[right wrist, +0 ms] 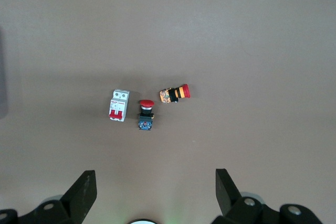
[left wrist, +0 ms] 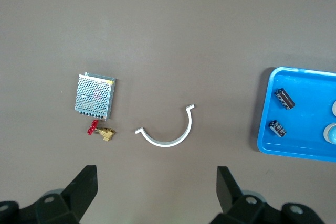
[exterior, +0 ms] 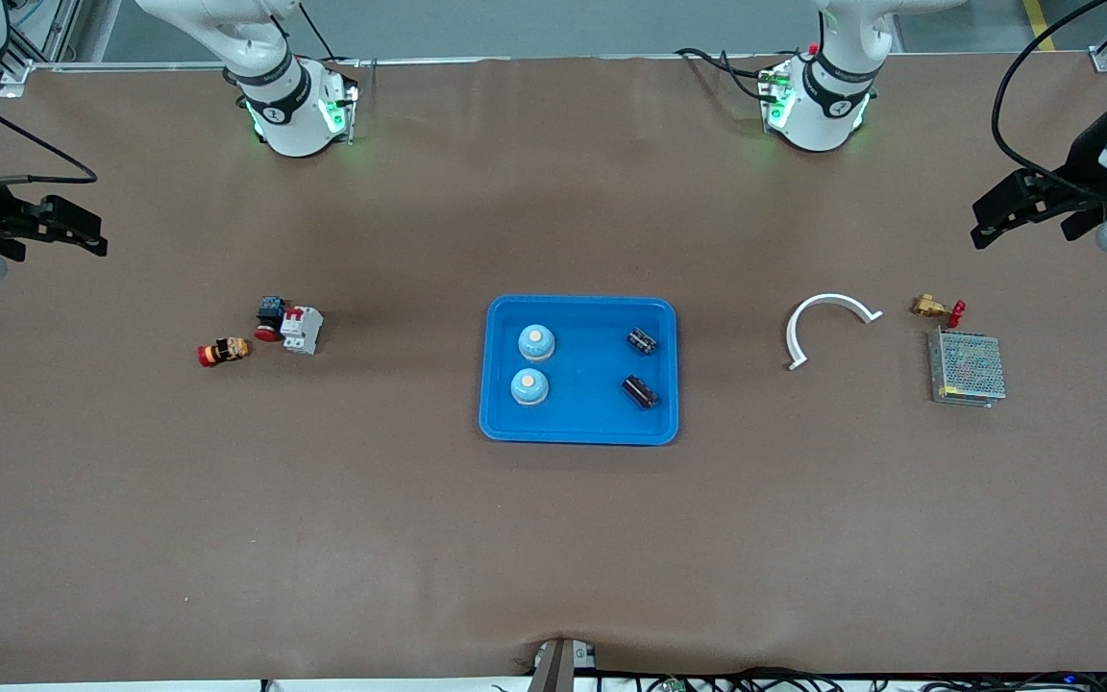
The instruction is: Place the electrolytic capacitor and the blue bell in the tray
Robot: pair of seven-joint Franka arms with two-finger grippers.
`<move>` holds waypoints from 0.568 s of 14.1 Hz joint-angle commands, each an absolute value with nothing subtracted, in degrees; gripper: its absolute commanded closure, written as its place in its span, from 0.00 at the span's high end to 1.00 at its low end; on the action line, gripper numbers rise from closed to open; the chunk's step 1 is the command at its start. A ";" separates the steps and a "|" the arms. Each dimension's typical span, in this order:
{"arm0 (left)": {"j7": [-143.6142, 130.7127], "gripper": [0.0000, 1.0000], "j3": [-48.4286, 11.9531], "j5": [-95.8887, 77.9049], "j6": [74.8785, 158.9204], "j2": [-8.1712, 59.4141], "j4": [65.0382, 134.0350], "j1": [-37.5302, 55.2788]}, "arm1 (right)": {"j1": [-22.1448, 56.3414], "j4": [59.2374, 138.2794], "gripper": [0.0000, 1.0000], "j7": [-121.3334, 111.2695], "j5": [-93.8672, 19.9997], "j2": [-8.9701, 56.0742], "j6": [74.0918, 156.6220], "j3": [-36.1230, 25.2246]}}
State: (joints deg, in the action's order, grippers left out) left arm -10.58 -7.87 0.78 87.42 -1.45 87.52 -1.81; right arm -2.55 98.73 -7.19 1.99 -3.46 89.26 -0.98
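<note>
In the middle of the front view the tray is seen on the table, and everything the task names is already in it. Lowest in the frame, toward the right arm's end of the tray, one blue bell stands upright, with an electrolytic capacitor lying on its side toward the left arm's end. Just above them in the frame a second blue bell and a second capacitor are seen, each well apart from the others. Both capacitors are laid with their long axes slanted across the tray.

Outside the tray, at the frame's left, a small orange-and-red part, a red push button and a white circuit breaker are grouped. At the frame's right a white curved clip, a brass valve and a grey mesh box are found.

Higher still, the right hand is held at the left edge and the left hand at the right edge, both open and empty, both well apart from the tray. No further pick appears to be called for; the task is judged complete, with both arms waiting.
</note>
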 commanded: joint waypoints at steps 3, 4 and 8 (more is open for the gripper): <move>-9.67 1.00 -8.09 -0.35 86.57 -1.93 87.01 -2.46 | -2.99 98.35 1.00 -7.82 1.23 -5.71 88.68 -1.23; -9.67 1.00 -8.09 -0.35 86.57 -1.93 87.01 -2.46 | -2.90 98.35 1.00 -7.82 1.23 -5.63 88.77 -1.23; -9.76 1.00 -8.17 0.35 86.57 -1.85 87.01 -2.37 | -2.72 98.26 1.00 -7.82 1.23 -5.54 89.21 -1.14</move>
State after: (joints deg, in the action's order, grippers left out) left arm -10.58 -7.87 0.78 87.42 -1.45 87.48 -1.84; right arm -2.54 98.46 -7.19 1.94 -5.18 89.29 -1.23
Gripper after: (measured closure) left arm 0.000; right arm 0.000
